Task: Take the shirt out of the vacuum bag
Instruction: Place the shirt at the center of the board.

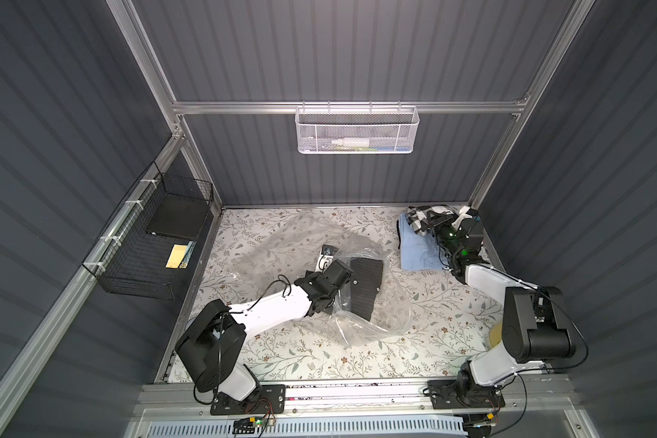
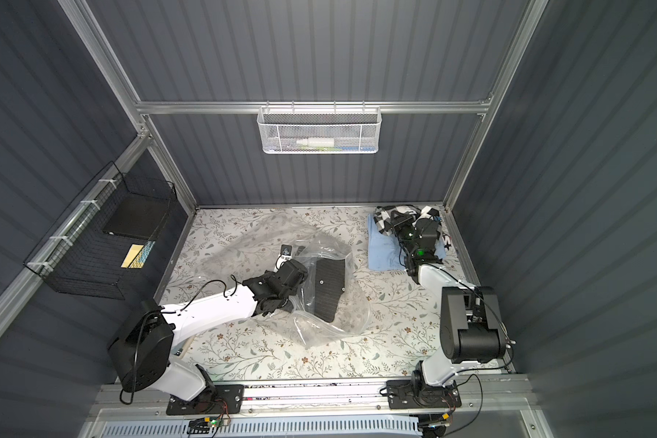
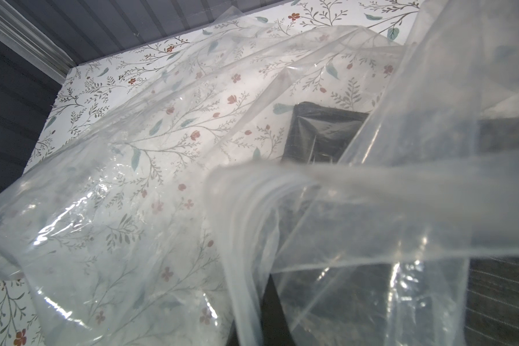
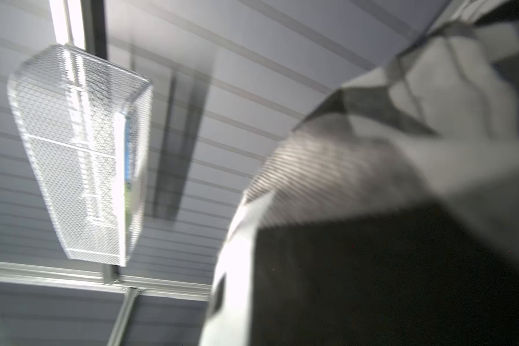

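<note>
Vacuum bag [image 3: 132,179], clamped in left claw [image 1: 329,261], fills its wrist view; right claw [image 1: 435,222] pinches checked garment [image 4: 432,104].

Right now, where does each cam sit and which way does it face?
Top views: high over the front, looking down and backward; left arm at the vacuum bag, right arm at the clothes pile.
Left wrist: low by the bag, facing its plastic, the dark ribbed shirt and the table; gripper fingertips at the bottom.
Right wrist: at the pile, tilted up at the white mesh basket, black-and-white cloth close; no robot parts.
Shared: top and left wrist, bag and shirt; top and right wrist, basket.
</note>
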`<action>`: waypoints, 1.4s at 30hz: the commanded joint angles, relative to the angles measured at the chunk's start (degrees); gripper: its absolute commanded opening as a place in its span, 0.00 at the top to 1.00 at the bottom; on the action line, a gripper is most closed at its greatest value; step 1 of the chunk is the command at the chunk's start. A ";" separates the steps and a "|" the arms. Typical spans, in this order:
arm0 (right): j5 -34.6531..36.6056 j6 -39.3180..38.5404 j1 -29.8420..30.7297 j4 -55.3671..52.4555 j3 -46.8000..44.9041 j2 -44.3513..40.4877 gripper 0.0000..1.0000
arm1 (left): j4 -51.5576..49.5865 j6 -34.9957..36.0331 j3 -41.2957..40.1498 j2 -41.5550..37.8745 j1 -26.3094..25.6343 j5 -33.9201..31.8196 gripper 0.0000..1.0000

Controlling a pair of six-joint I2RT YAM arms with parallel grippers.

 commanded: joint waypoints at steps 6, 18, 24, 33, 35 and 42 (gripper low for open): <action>-3.42 11.07 0.27 16.77 -7.47 1.45 1.00 | -1.91 1.12 1.50 0.37 0.32 -0.88 1.00; 2.50 6.25 2.93 23.08 -20.53 6.74 1.00 | -1.94 1.59 1.85 1.12 0.29 0.68 1.00; 6.89 2.93 3.52 19.00 -23.37 7.19 1.00 | -2.20 1.82 2.04 1.43 0.35 1.45 1.00; 1.87 -2.49 4.33 8.48 -19.13 3.55 0.49 | -2.47 1.69 2.12 1.25 0.33 1.45 1.00; 1.92 -4.48 5.94 5.01 -18.46 1.04 0.43 | -2.46 1.70 2.25 1.34 0.34 1.45 1.00; 6.90 -10.94 9.21 -12.81 -16.57 -11.55 0.33 | -2.90 1.73 2.72 1.82 0.29 1.49 1.00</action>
